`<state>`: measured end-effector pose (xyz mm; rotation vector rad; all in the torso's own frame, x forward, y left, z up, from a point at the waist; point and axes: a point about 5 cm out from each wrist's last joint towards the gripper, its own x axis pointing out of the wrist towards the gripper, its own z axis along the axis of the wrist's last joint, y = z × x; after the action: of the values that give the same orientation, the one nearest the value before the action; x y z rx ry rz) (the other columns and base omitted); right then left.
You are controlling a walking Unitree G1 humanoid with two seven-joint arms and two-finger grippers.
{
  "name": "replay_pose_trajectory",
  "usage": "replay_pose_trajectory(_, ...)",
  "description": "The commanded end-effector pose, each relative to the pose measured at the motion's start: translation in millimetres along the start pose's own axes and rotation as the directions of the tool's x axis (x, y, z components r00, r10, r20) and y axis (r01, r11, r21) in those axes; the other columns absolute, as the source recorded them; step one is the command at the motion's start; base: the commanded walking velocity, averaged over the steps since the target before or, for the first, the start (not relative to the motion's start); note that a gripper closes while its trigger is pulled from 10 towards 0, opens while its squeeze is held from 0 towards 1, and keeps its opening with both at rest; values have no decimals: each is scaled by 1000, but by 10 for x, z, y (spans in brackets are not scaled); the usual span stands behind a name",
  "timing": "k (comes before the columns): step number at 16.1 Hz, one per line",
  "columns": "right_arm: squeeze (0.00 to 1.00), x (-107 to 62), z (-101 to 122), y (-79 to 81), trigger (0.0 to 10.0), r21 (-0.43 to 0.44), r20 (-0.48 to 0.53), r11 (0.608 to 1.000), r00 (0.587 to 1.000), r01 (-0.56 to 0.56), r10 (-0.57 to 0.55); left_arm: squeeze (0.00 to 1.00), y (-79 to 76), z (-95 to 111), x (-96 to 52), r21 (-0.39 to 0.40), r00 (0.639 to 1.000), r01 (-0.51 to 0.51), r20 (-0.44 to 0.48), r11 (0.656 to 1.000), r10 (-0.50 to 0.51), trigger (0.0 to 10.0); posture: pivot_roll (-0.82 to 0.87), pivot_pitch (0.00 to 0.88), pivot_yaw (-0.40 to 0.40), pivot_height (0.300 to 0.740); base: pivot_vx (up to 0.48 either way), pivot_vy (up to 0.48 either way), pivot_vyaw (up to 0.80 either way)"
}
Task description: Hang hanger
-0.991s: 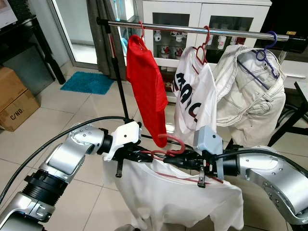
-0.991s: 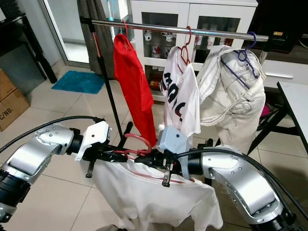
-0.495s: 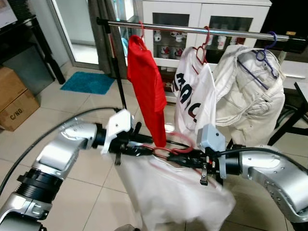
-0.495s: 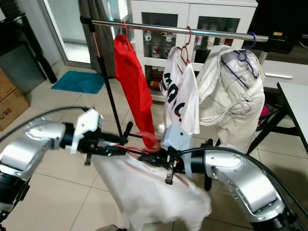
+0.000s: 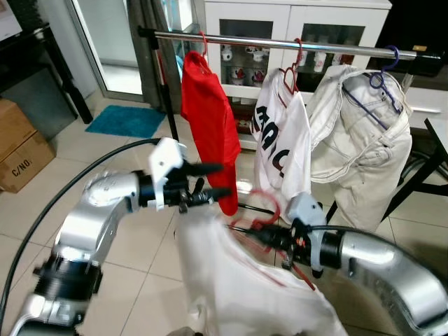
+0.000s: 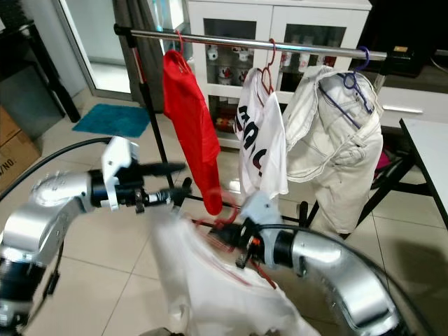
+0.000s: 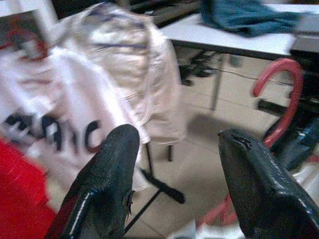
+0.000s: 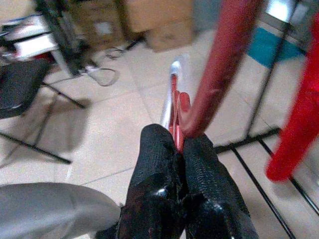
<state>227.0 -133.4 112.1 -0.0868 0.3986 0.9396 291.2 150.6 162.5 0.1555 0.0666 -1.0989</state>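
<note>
A red hanger (image 5: 262, 210) carries a white shirt (image 5: 238, 280) that droops below it, blurred. My right gripper (image 5: 269, 236) is shut on the hanger just under its hook (image 8: 224, 64), fingers (image 8: 157, 164) pressed together around the red wire. My left gripper (image 5: 212, 180) is open up and to the left of the hanger, close to the hanging red shirt (image 5: 210, 119), with nothing between its fingers (image 7: 112, 174). The chrome rail (image 5: 231, 40) runs across the top above both grippers. On it hang the red shirt, a white printed shirt (image 5: 283, 140) and a beige jacket (image 5: 360, 140).
The rail's black stand (image 5: 168, 105) and its floor legs are just behind the grippers. A white cabinet (image 5: 294, 21) is behind the rail. A cardboard box (image 5: 21, 150) and a teal mat (image 5: 122, 119) lie at the left. A table edge (image 5: 439, 129) is at the right.
My left gripper has let go of the hanger, risen and opened. The white shirt now hangs from the hanger held by the right gripper alone and has swung.
</note>
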Motion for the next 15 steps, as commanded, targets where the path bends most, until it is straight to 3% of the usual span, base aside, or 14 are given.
replay_pose_trajectory(1, 0, -37, 19, -112, 0, 6, 49, 989, 988, 145, -145, 161, 52, -54, -118, 5, 990, -144, 3, 990, 144, 10000, -137, 0, 73, 740, 0, 0, 0)
replay_pose_trajectory(2, 0, -16, -5, -120, 0, 21, 78, 975, 972, 221, -222, 0, 38, -174, -209, 5, 969, -248, -18, 969, 248, 10000, -137, 0, 76, 740, 0, 0, 0)
replay_pose_trajectory(3, 0, -2, 2, -126, 0, 55, 112, 961, 955, 270, -274, 0, 44, -248, -254, 7, 947, -319, -45, 948, 319, 10000, -135, 0, 78, 740, 0, 0, 0)
replay_pose_trajectory(4, 0, 29, 4, -162, 314, 176, 160, 905, 896, 387, -415, 0, 31, -394, -336, -12, 894, -440, -106, 898, 436, 10000, -130, 0, 78, 740, 0, 0, 0)
replay_pose_trajectory(5, 0, 44, -5, -156, 5412, 197, 163, 895, 887, 399, -432, 0, 25, -426, -352, -16, 881, -463, -121, 886, 458, 10000, -124, 0, 74, 740, 0, 0, 0)
replay_pose_trajectory(6, 0, 97, -61, -137, 10000, 237, 141, 876, 877, 421, -460, 0, 6, -458, -360, -44, 851, -521, -112, 853, 514, 10000, -113, 0, 64, 740, 0, 0, 0)
replay_pose_trajectory(7, 0, 142, -159, -154, 10000, 296, 91, 836, 858, 462, -506, 0, -32, -483, -327, -77, 831, -555, -94, 828, 548, 10000, -103, 0, 51, 740, 0, 0, 0)
replay_pose_trajectory(8, 0, 123, -211, -202, 10000, 323, 49, 785, 819, 528, -571, 0, -65, -495, -285, -58, 815, -577, -98, 815, 571, 10000, -102, 0, 53, 740, 0, 0, 0)
replay_pose_trajectory(10, 0, 84, -219, -231, 10000, 363, 51, 734, 774, 574, -631, 0, -141, -477, -206, -83, 811, -585, -83, 807, 579, 10000, -102, 0, 59, 740, 0, 0, 0)
replay_pose_trajectory(11, 0, 70, -182, -277, 10000, 282, 91, 736, 747, 615, -659, 0, -200, -480, -131, -65, 822, -569, -81, 820, 564, 10000, -102, 0, 67, 740, 240, 0, 0)
replay_pose_trajectory(12, 0, 77, -123, -309, 10000, 262, 113, 744, 746, 614, -656, 0, -207, -471, -101, -68, 827, -561, -79, 825, 556, 10000, -101, 0, 69, 740, 255, 0, 0)
replay_pose_trajectory(15, 0, 102, 145, -350, 10000, 308, 202, 749, 729, 587, -654, 0, -174, -423, -80, -54, 820, -572, -71, 819, 568, 10000, -97, 0, 73, 740, 268, 0, 0)
